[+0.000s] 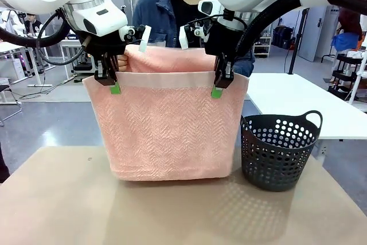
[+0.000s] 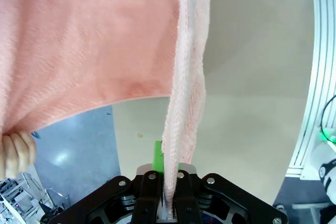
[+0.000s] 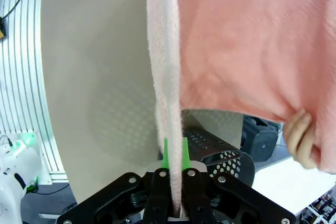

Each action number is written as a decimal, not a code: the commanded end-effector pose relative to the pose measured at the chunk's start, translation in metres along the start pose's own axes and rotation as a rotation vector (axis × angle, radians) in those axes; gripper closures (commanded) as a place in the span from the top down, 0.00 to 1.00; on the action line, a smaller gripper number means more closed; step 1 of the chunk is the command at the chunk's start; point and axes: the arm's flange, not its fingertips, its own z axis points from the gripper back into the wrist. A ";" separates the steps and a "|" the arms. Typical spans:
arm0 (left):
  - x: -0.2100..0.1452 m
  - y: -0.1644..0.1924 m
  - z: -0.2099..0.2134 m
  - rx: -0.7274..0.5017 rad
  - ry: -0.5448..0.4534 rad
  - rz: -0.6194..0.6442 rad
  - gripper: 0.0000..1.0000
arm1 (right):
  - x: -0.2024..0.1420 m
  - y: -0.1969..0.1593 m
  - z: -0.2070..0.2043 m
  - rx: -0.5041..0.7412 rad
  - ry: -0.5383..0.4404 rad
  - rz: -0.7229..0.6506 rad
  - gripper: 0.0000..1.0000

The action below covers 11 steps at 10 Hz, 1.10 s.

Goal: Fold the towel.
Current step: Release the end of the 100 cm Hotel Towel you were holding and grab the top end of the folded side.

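The salmon-pink towel (image 1: 166,130) hangs above the table, its plain band along the top and its lower fold just touching the tabletop. My left gripper (image 1: 113,84) is shut on the towel's upper left corner, and my right gripper (image 1: 218,86) is shut on the upper right corner. In the left wrist view the towel's edge (image 2: 181,103) runs down between my left gripper (image 2: 167,182). The right wrist view shows the towel's edge (image 3: 165,93) clamped by my right gripper (image 3: 172,182). A person's hands (image 2: 17,153) (image 3: 300,137) hold the far end of the towel behind.
A dark perforated basket (image 1: 280,150) stands on the tan table (image 1: 69,205) right of the towel. The person stands at the far side behind the towel. A white table (image 1: 298,101) lies at the back right.
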 end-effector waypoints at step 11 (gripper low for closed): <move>0.000 0.002 0.002 0.003 0.005 -0.003 0.00 | -0.001 -0.001 0.001 -0.006 0.007 0.003 0.00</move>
